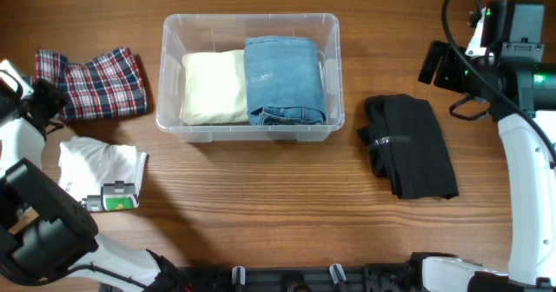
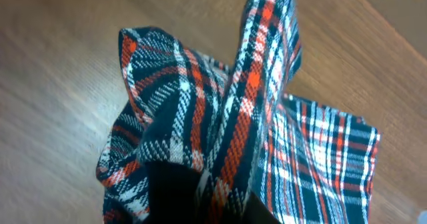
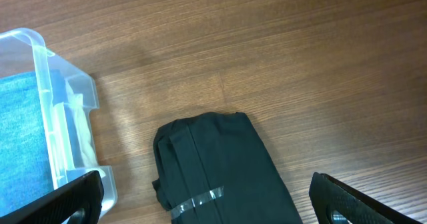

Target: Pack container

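One container (image 1: 252, 17), two folded garments inside, cream cloth (image 1: 213, 86) left, jeans (image 1: 285, 79) right, three outside, plaid cloth (image 1: 95, 83) pinched by left gripper (image 1: 39, 99), white cloth (image 1: 100, 163), black cloth (image 1: 408, 144) near right gripper (image 3: 203, 187) – fingers spread wide

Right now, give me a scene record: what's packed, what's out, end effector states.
container: clear bin, holds cream garment and jeans side by side
left of container: plaid cloth, white garment
right of container: black garment, folded
left end effector: shut on plaid cloth, cloth bunched
right end effector: open, over black garment
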